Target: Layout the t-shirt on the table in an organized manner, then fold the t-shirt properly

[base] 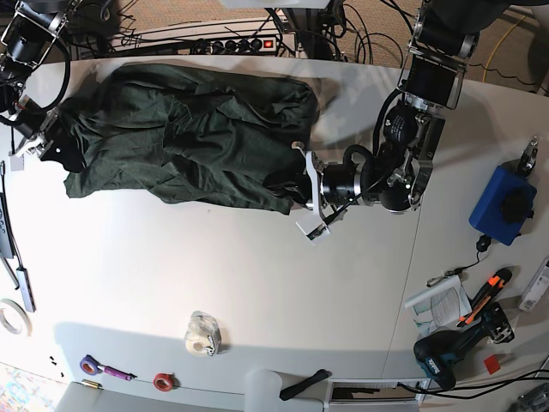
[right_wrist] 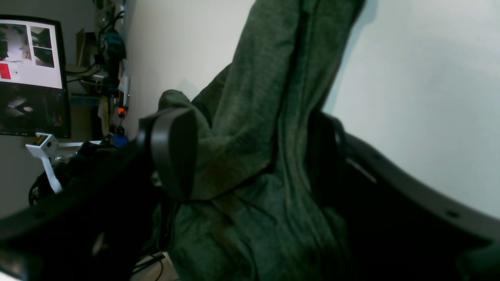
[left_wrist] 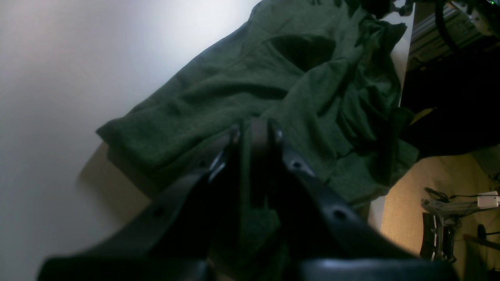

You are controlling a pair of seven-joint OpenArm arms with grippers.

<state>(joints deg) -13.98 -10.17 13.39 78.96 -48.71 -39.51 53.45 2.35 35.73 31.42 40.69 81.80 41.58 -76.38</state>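
The dark green t-shirt (base: 189,137) lies rumpled and partly spread on the far left part of the white table (base: 257,292). My left gripper (base: 300,194) is at the shirt's right edge. In the left wrist view its fingers (left_wrist: 275,134) stand close together, pinching a fold of the t-shirt (left_wrist: 250,89), so the left gripper (left_wrist: 254,130) is shut on it. My right gripper (base: 57,142) is at the shirt's left edge. In the right wrist view the right gripper (right_wrist: 250,156) is wide open, with a bunch of the t-shirt (right_wrist: 254,117) running between its pads (right_wrist: 172,152).
A crumpled tape wad (base: 202,335) and small rings (base: 163,380) lie near the front edge. At the right are a blue box (base: 502,206), papers (base: 436,300), an orange tool (base: 482,302) and a drill (base: 446,356). Cables run along the back edge. A monitor (right_wrist: 31,74) stands beyond the table.
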